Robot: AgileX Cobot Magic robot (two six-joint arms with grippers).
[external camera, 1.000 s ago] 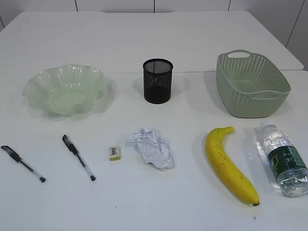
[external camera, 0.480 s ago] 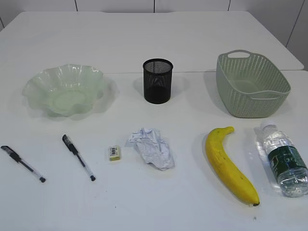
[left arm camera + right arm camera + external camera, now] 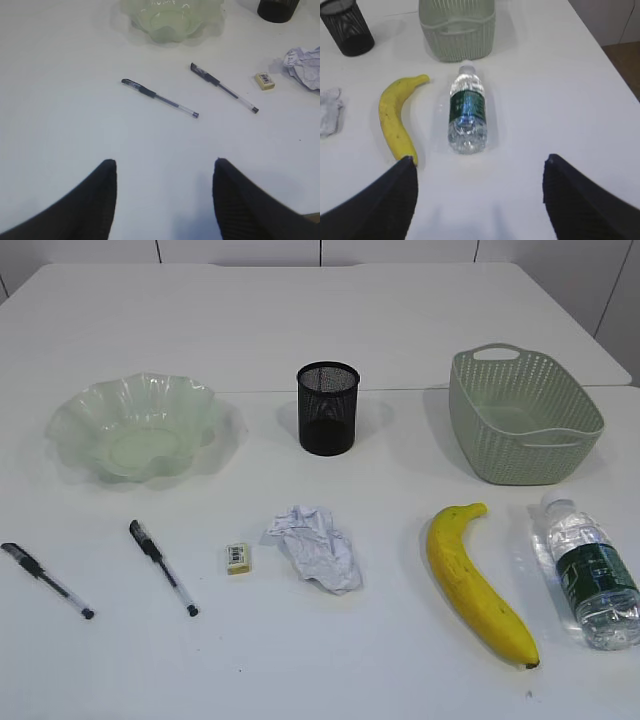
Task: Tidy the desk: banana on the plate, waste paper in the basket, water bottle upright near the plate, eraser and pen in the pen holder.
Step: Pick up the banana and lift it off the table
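A yellow banana (image 3: 478,583) lies at the front right beside a water bottle (image 3: 591,572) on its side. Crumpled waste paper (image 3: 317,546) sits in the middle, a small eraser (image 3: 238,558) to its left, then two pens (image 3: 163,567) (image 3: 47,580). At the back stand the pale green plate (image 3: 78,422), the black mesh pen holder (image 3: 328,408) and the green basket (image 3: 590,433). No arm shows in the exterior view. My left gripper (image 3: 164,167) hangs open above bare table, short of the pens (image 3: 159,98). My right gripper (image 3: 479,162) is open, short of the bottle (image 3: 467,114) and banana (image 3: 394,117).
The white table's back edge and a seam run behind the containers. In the right wrist view the table's right edge (image 3: 600,50) drops to a brown floor.
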